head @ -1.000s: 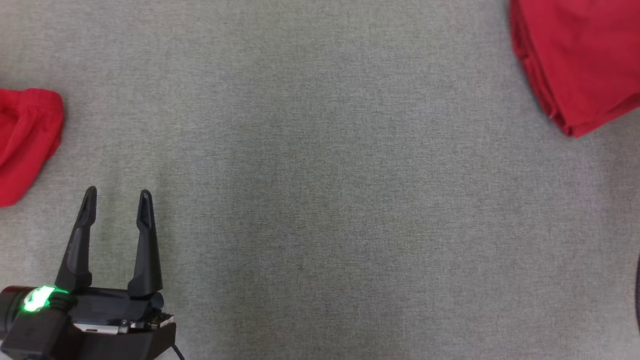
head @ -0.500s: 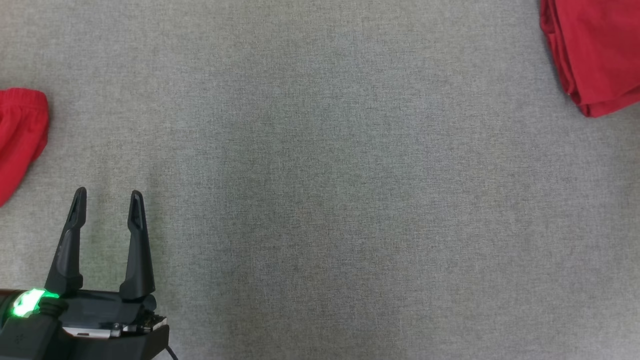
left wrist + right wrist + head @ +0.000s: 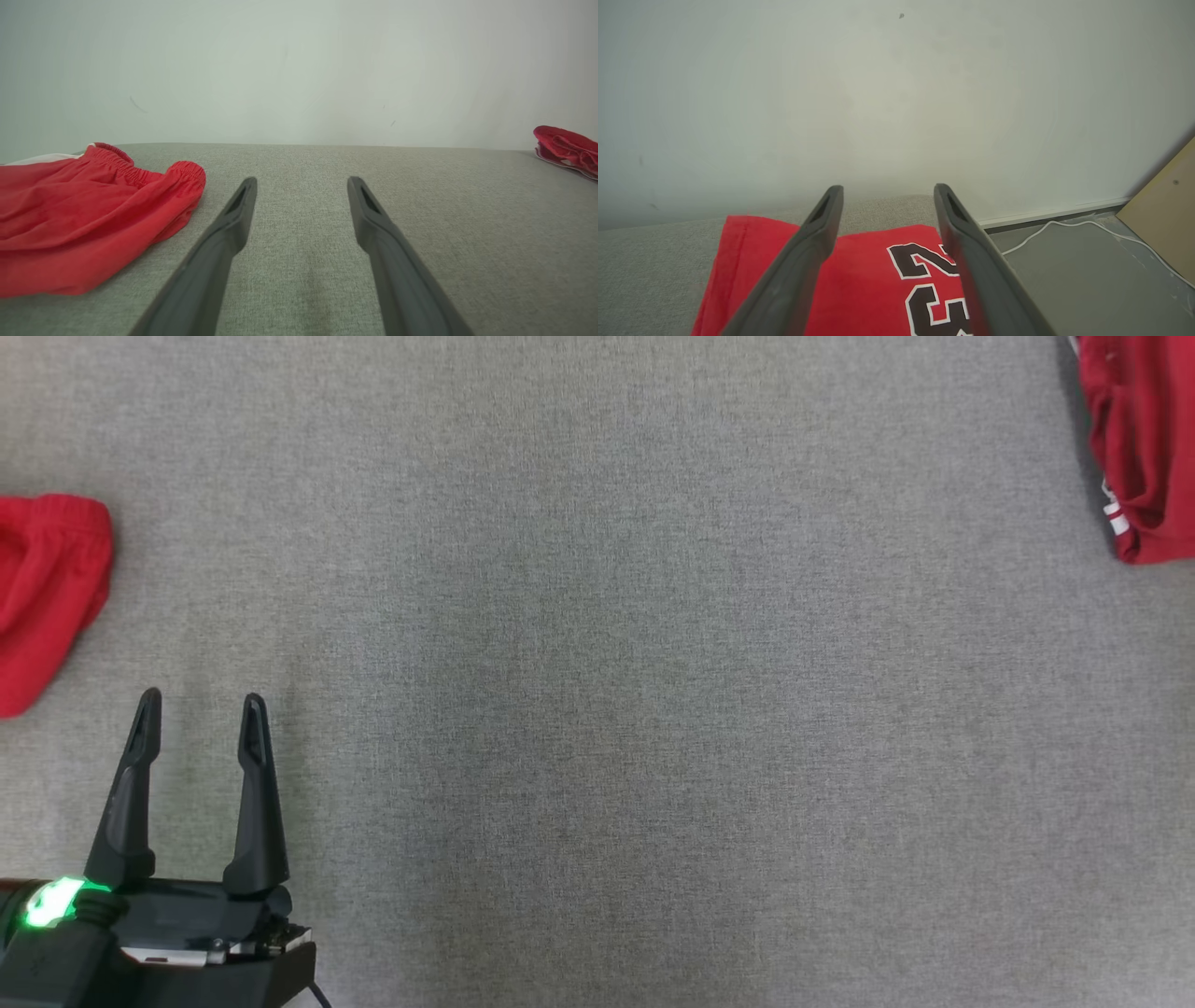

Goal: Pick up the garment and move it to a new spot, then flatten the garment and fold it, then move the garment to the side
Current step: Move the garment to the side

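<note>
Evidently the folded red jersey (image 3: pixel 859 280) lies just beneath the right gripper (image 3: pixel 887 189), jaws wide, empty; the left gripper (image 3: pixel 201 698), likewise wide, is well apart.

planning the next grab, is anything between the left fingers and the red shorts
Nothing visible. Only bare grey surface lies between the open left gripper and the red shorts, which sit off to its left.

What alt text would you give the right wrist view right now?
The right gripper, jaws open, hangs over a folded red jersey with black, white-edged numerals lying on the grey cloth surface. Behind is a pale wall; at right, floor with a white cable.
</note>
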{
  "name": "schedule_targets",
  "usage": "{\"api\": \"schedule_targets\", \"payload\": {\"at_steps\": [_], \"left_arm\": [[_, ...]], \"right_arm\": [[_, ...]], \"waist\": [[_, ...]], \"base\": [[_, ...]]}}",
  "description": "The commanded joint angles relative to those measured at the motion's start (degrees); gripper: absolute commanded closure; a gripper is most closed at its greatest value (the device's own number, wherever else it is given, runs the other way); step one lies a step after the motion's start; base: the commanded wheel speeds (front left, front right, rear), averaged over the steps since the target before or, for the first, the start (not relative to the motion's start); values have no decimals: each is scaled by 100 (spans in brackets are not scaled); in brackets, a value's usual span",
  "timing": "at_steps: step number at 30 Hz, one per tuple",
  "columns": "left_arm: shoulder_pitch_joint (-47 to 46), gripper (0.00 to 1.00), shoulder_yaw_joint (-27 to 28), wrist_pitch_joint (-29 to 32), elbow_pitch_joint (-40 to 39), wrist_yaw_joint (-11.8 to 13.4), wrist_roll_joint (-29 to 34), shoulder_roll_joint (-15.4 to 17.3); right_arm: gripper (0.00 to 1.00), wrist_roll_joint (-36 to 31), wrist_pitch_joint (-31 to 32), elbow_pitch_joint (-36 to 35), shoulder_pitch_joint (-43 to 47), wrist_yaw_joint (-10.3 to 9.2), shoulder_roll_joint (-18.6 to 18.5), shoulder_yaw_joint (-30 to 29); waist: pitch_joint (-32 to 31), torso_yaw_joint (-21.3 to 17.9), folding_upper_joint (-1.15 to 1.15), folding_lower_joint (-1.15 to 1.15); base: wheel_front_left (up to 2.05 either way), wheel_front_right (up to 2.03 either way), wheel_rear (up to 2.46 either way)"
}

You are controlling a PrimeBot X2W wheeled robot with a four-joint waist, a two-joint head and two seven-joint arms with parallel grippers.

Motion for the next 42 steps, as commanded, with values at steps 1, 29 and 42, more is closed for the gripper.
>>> {"api": "schedule_targets", "payload": {"at_steps": [1, 29, 42], "left_arm": [[38, 0, 10, -31, 18, 19, -6, 5], [780, 0, -41, -30, 1113, 342, -621, -5], [1067, 0, -107, -31, 1349, 448, -619, -6]], "right_arm": [[0, -52, -43, 11, -97, 3, 33, 16], [0, -1327, -304, -2574, 3320, 2, 2024, -1295], [0, -2807, -305, -4072, 5443, 2, 2957, -2319]], "waist": [[-51, 6, 0, 0], [-2072, 18, 0, 0], [-2633, 50, 0, 0]], "base": [[0, 0, 0], [0, 0, 0], [0, 0, 0]]}}
